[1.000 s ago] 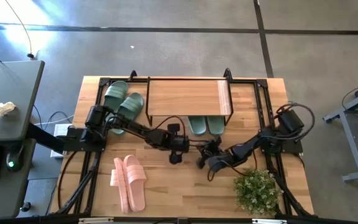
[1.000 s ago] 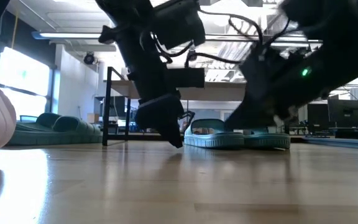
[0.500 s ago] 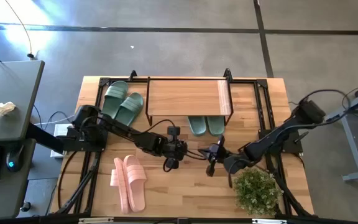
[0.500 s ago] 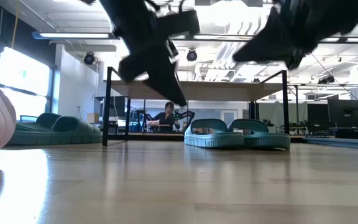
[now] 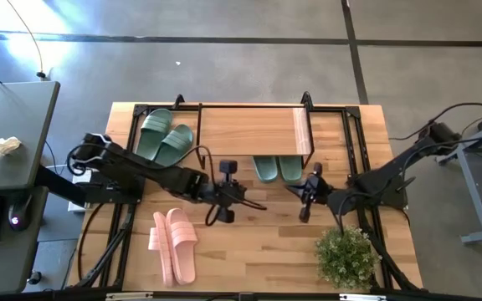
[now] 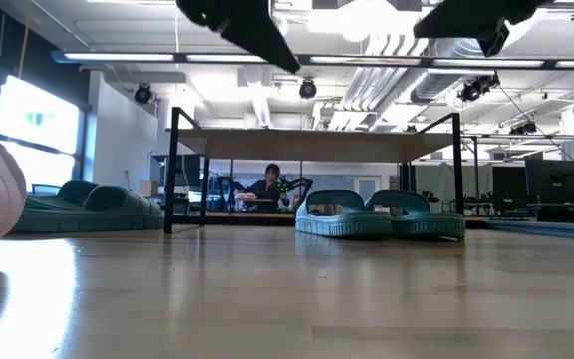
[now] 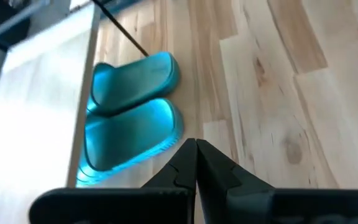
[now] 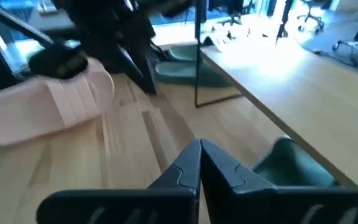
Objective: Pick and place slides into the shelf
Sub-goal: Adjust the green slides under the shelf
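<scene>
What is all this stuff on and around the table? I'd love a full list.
Sage-green rubber slides under shelf: one pair, on the table beneath the plank top, side by side.
Sage-green rubber slides beside shelf: one pair, at the table's far left corner.
Pale pink rubber slides: one pair, near left part of the table.
Low wooden-topped shelf with black metal frame: one, far middle of the table.
Green potted plant: one, near right corner.
Light wooden table: one.
Grey side desk: one, left of the table, with crumpled white paper.
Person: one, far behind in the low view.
Left gripper: shut, empty, raised over mid-table.
Right gripper: shut, empty, raised near the plant.
</scene>
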Robot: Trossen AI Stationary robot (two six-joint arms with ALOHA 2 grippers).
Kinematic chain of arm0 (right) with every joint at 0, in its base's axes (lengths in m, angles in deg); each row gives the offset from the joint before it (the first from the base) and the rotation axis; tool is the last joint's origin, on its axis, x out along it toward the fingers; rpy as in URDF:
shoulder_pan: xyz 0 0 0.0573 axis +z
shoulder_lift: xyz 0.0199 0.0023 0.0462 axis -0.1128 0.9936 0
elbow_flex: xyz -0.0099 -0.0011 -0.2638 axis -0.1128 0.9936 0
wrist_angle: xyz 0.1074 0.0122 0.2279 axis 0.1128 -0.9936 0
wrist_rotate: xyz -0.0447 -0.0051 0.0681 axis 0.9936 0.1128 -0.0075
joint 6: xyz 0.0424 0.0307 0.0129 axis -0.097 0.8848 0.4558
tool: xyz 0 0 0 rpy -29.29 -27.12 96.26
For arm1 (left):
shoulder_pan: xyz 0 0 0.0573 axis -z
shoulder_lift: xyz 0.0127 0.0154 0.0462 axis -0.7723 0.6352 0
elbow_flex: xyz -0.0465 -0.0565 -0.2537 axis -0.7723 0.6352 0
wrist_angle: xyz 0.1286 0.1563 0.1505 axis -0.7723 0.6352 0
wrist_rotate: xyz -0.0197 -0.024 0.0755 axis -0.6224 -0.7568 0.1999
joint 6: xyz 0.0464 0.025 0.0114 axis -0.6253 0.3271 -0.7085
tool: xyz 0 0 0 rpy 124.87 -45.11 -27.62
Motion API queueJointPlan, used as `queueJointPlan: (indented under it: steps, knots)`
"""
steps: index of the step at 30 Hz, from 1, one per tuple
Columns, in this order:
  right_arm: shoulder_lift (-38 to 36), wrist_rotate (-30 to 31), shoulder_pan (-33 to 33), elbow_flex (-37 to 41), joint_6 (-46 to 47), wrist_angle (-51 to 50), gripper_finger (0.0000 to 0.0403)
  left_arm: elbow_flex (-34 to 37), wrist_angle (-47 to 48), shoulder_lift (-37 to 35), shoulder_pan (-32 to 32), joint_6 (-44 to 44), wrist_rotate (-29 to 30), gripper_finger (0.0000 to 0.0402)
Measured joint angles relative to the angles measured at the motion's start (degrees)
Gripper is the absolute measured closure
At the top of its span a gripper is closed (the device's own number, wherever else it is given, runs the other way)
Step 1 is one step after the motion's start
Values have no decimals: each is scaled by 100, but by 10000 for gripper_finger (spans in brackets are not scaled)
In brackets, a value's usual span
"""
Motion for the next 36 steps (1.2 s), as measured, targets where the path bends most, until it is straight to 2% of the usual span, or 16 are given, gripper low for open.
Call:
queueJointPlan:
  steps: [6, 10, 13, 18, 21, 28, 36]
  knots:
    - [-340, -339, 0, 0, 681, -831, 403, 0, 236, -323, 159, -233, 2, 402]
    - [-361, -1018, 0, 0, 1206, -1213, 403, 0, 560, -491, 231, -200, 28, 402]
    - [-245, -1493, -37, -2, 1949, -1717, 403, 0, 704, -512, 284, -147, 29, 402]
    - [317, -1619, -217, -2, 2653, -2551, 403, 2, 762, -512, 297, -142, 39, 402]
    - [799, -1795, -409, -2, 2675, -2520, 403, 0, 762, -512, 293, -141, 76, 402]
    - [1873, -1782, -786, -2, 2673, -2381, 403, 1, 789, -509, 293, -71, 216, 402]
    - [2667, -1643, -1114, 0, 2794, -2223, 403, 0, 895, -507, 293, -7, 210, 401]
